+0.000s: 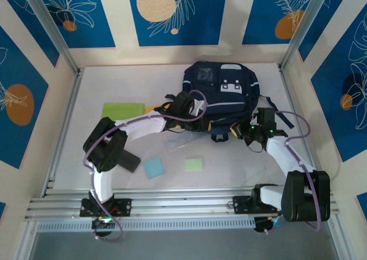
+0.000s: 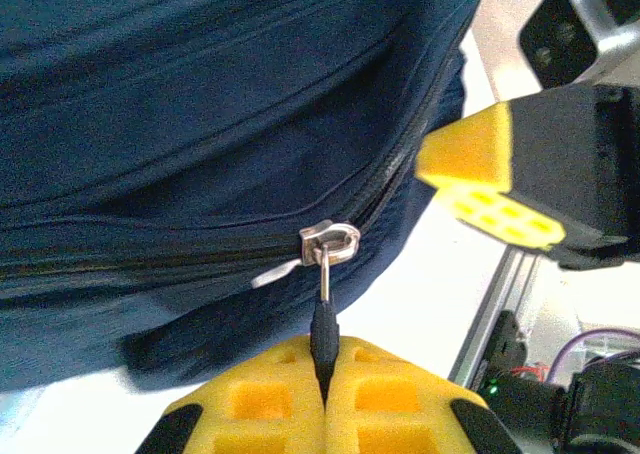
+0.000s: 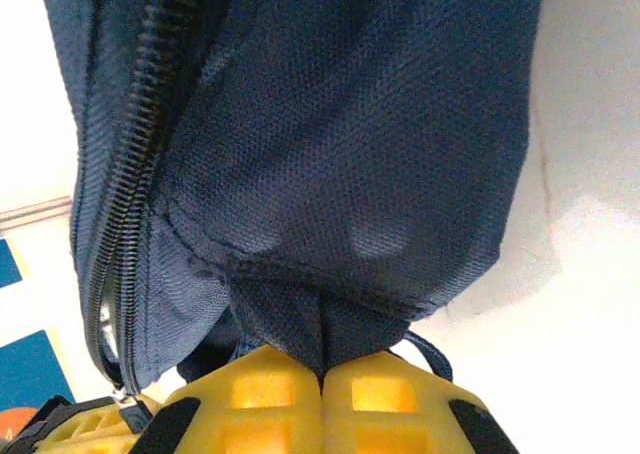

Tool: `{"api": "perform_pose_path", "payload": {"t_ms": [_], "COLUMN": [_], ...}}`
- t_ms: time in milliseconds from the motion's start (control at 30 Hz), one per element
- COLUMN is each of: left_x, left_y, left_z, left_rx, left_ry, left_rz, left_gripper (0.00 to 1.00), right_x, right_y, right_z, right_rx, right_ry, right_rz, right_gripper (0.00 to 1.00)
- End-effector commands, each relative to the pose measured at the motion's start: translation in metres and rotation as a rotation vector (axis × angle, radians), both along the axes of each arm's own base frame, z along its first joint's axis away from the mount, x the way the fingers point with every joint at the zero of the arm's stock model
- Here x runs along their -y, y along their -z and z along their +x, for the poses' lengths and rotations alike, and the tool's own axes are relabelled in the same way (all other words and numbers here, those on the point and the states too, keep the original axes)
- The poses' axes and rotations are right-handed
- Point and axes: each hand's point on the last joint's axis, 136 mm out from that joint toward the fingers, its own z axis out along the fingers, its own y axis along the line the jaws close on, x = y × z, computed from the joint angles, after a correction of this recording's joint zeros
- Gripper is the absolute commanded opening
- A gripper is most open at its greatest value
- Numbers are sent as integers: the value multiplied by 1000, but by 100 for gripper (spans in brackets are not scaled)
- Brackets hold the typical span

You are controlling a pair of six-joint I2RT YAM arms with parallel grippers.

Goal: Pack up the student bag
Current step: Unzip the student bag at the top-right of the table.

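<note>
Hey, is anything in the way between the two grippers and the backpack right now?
Nothing visible. The left gripper is shut on the student bag's zipper pull, and the right gripper pinches its fabric.

Nothing here I can actually read, tbh. The student bag [image 1: 229, 102] has a small white patch [image 1: 232, 86] on its front, but from the top view it's way too small and blurry to make out any lettering or logo. Up close through my wrist cams the bag is plain navy fabric, so no text, brand or numbers to report.
</note>
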Motion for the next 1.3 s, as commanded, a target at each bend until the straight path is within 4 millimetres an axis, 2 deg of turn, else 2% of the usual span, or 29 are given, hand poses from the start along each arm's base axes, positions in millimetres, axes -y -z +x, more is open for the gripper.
{"api": "perform_pose_path", "payload": {"t_ms": [0,133,233,367,467,600,700,733,767,800,833,900,967,1133,1267], "left_x": [-47,-91,-113,-121,-107,-69,-36,-23,-13,-1,10,28,43,66,71], "left_y": [4,13,17,19,9,-10,-25,-30,-36,-43,-49,-60,-68,-80,-79], "left_z": [8,36,55,69,62,42,31,26,25,22,21,20,21,20,10], "left_rx": [20,49,60,73,80,78,52,43,46,51,59,78,86,98,84], "left_ry": [-21,-102,-146,-142,-97,-31,-1,12,22,34,46,69,83,110,128], "left_rz": [111,196,222,231,189,90,-24,-59,-89,-118,-139,-173,-192,-231,-236], "left_gripper": [0,0,0,0,0,0,0,0,0,0,0,0,0,0,0], "right_x": [24,33,34,40,44,38,40,41,41,40,39,35,32,22,21], "right_y": [-4,-10,-16,-17,-20,-25,-26,-27,-28,-29,-31,-34,-39,-44,-21], "right_z": [0,0,2,5,10,21,22,20,17,13,8,-3,-12,-23,-18], "right_rx": [33,52,72,87,92,97,66,48,34,15,-3,-29,-38,-24,-58], "right_ry": [28,22,-3,-37,-42,-65,-57,-53,-52,-52,-55,-58,-52,-5,51], "right_rz": [-83,-87,-89,-133,-120,-67,-63,-57,-51,-41,-29,-5,14,124,179], "right_gripper": [0,0,0,0,0,0,0,7,22,43,59,84,98,99,99]}}
